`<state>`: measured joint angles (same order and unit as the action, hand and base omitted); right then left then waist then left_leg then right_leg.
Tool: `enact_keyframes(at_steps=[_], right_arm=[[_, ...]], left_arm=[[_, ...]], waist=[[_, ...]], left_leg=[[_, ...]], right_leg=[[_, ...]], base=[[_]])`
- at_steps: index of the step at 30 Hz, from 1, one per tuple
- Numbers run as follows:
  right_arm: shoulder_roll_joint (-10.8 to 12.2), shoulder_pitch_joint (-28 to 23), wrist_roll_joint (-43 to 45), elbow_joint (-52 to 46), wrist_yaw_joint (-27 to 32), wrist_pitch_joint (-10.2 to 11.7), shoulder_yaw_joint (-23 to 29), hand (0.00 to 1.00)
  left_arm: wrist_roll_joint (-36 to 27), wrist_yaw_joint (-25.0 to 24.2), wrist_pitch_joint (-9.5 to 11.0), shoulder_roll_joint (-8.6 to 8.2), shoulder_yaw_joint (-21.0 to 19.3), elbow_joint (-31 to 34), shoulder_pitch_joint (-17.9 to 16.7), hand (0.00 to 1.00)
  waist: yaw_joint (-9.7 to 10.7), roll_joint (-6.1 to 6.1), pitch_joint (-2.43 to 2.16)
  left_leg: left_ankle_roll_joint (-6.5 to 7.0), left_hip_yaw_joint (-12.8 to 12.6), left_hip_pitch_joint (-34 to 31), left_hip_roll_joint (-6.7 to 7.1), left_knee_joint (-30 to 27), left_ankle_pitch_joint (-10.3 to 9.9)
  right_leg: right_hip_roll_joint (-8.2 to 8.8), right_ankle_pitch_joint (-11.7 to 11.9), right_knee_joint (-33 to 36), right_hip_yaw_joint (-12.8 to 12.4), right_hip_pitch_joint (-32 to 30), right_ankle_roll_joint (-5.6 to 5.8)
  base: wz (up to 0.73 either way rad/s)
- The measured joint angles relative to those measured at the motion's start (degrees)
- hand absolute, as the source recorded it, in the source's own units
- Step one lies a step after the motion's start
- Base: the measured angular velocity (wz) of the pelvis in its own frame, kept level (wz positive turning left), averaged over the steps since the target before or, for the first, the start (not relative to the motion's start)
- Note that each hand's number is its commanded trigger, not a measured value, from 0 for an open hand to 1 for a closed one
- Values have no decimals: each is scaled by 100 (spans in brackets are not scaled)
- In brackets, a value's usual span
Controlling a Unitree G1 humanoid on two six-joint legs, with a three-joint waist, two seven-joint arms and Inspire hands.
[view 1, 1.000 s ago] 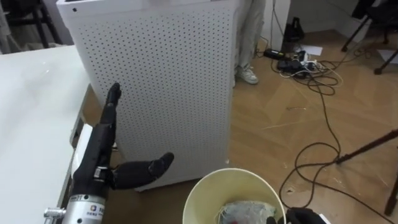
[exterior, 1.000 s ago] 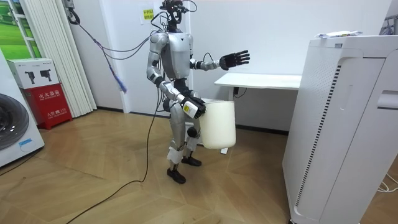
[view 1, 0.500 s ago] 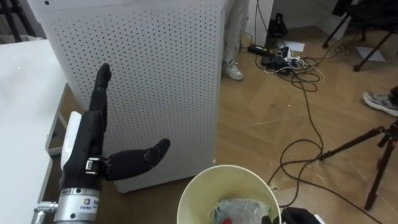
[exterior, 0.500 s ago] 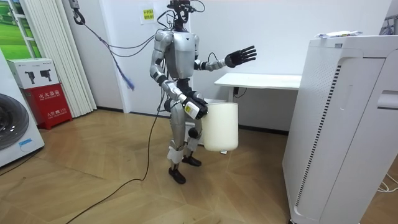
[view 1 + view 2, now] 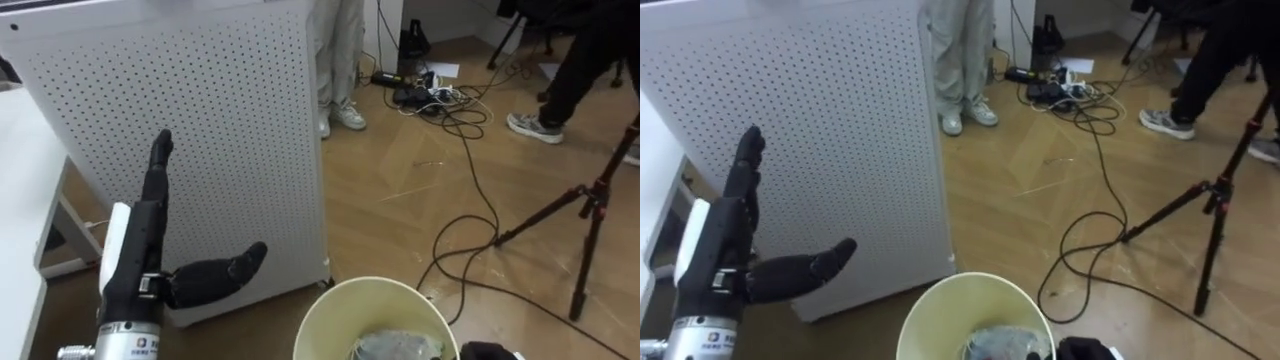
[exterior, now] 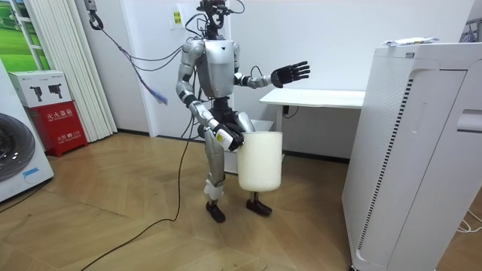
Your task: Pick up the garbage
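The left hand (image 5: 143, 245) is raised in front of the robot's chest, empty, its fingers straight and pointing forward and the thumb spread wide to the side. Low on the other side, the right hand (image 6: 230, 140) sits against the rim of a pale bin (image 5: 325, 315) and carries it at hip height; how it grips cannot be made out. The garbage (image 5: 395, 347), a crumpled clear wrapper with something red beside it, lies at the bottom of the bin. Just beyond the raised hand stands a white cabinet (image 5: 220, 130) with perforated sides, and the edge of a white counter (image 5: 15, 200) shows at the far left. The robot stands on a wooden floor (image 5: 400, 210) with its feet apart, by the end of the counter, with the cabinet ahead. Farther out, black cables (image 5: 455, 105) trail across the floor, a tripod (image 5: 590, 215) stands to the right, and the legs of two people (image 5: 335, 60) show behind. The step looks like carrying the bin on toward more garbage. Done well, that means holding the bin level so nothing tips out, keeping the open hand off the cabinet, and stepping clear of the cables and the tripod's legs.
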<state>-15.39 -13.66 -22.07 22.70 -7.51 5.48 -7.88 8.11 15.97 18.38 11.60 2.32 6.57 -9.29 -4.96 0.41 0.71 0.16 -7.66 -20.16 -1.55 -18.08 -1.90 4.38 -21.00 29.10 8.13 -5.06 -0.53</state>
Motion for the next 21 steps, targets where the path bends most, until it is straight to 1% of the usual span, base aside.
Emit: enact_keyframes(at_steps=[2,3,4,5,6,7,8,9,10,11,12,13,14,15,16,17,18,19,20,21], right_arm=[[67,-79,-10,78,-29,0,0,100],[69,-80,-28,176,-41,0,0,100],[73,-79,-37,205,-35,0,0,100],[119,-83,-35,225,-13,-2,-1,100],[140,-83,-12,224,-11,-2,-1,100],[122,-83,-9,224,-8,-2,-1,100],[73,-89,-17,221,-9,-2,-11,100],[48,-86,-19,202,-9,-2,3,100],[67,-89,-18,191,-6,-2,7,100],[79,-88,-15,185,-1,-2,7,100],[87,-84,-15,183,14,-2,7,100],[79,-75,-15,183,19,-2,11,100],[78,-53,-15,147,28,-2,14,100],[80,-53,-21,48,19,2,14,100],[81,-39,-21,-2,-19,33,14,100],[85,-47,-24,-2,-39,69,13,100],[90,-70,-24,-5,-87,95,13,100],[95,-63,-14,-4,-97,96,11,100],[96,-63,-12,-4,-95,96,10,100],[96,-68,-10,-4,-91,96,10,100]], left_arm=[[50,14,37,4,-12,1,1,0],[41,9,44,6,3,3,-7,0],[41,7,44,6,6,2,-8,0],[43,8,46,17,2,2,-7,0],[45,4,50,27,8,2,-7,0],[46,2,52,31,24,3,-5,0],[37,-4,68,43,52,4,3,0],[49,-4,81,46,54,3,27,0],[49,0,88,51,53,4,47,0],[49,7,91,53,54,3,64,0],[50,25,108,55,56,3,75,0],[46,35,122,56,55,3,75,0],[78,116,186,68,28,4,79,0],[176,236,231,75,-21,11,104,0],[259,317,249,85,-53,11,144,0],[280,343,251,87,-53,13,155,0],[335,372,260,88,-58,24,173,0],[437,390,270,88,-71,25,184,0],[495,390,269,85,-70,25,186,0],[576,390,273,88,-54,24,189,0]], waist=[[23,-135,-45],[-22,-166,-29],[-34,-167,-20],[-35,-210,8],[-24,-259,13],[-20,-277,6],[-7,-323,-22],[1,-333,-25],[26,-328,-24],[27,-325,-20],[48,-310,-2],[45,-270,1],[24,-188,11],[30,-114,35],[52,-61,75],[73,-52,81],[116,-51,78],[122,-61,74],[142,-61,73],[156,-62,74]], left_leg=[[81,-46,22,125,-64,71],[216,-99,46,125,-221,159],[308,-103,44,127,-333,205],[408,-131,33,160,-588,-29],[457,-137,40,257,-789,-257],[474,-145,42,307,-896,-368],[557,-162,50,439,-1083,-599],[654,-183,67,553,-1276,-817],[712,-211,143,647,-1431,-957],[763,-248,212,673,-1489,-1040],[818,-239,397,743,-1521,-1183],[837,-235,489,749,-1525,-1251],[862,-192,641,748,-1505,-1364],[874,-107,746,746,-1467,-1434],[879,-41,839,723,-1406,-1452],[880,4,891,717,-1346,-1449],[889,52,975,692,-1250,-1440],[884,144,1043,690,-1151,-1441],[877,203,1084,690,-1098,-1438],[849,305,1185,695,-982,-1432]], right_leg=[[155,-138,63,69,50,92],[165,-177,42,-1,127,136],[172,-204,41,-6,186,160],[257,-281,44,56,321,224],[377,-407,54,60,445,302],[445,-465,75,60,490,347],[590,-563,278,81,532,453],[738,-602,844,117,439,496],[944,-417,1720,91,157,488],[1028,-232,2147,11,10,483],[1126,191,2715,-86,-177,479],[1137,435,2926,-142,-259,453],[1145,830,3257,-210,-401,463],[1146,733,3350,-147,-556,497],[1048,478,3191,-101,-734,498],[985,385,2990,-80,-797,502],[801,286,2448,-111,-912,486],[631,264,1726,-162,-963,457],[548,270,1292,-193,-949,449],[408,392,469,-257,-860,419]], base=[[10],[-9],[-16],[0],[6],[7],[6],[15],[18],[19],[7],[0],[-7],[3],[16],[32],[36],[37],[37],[33]])
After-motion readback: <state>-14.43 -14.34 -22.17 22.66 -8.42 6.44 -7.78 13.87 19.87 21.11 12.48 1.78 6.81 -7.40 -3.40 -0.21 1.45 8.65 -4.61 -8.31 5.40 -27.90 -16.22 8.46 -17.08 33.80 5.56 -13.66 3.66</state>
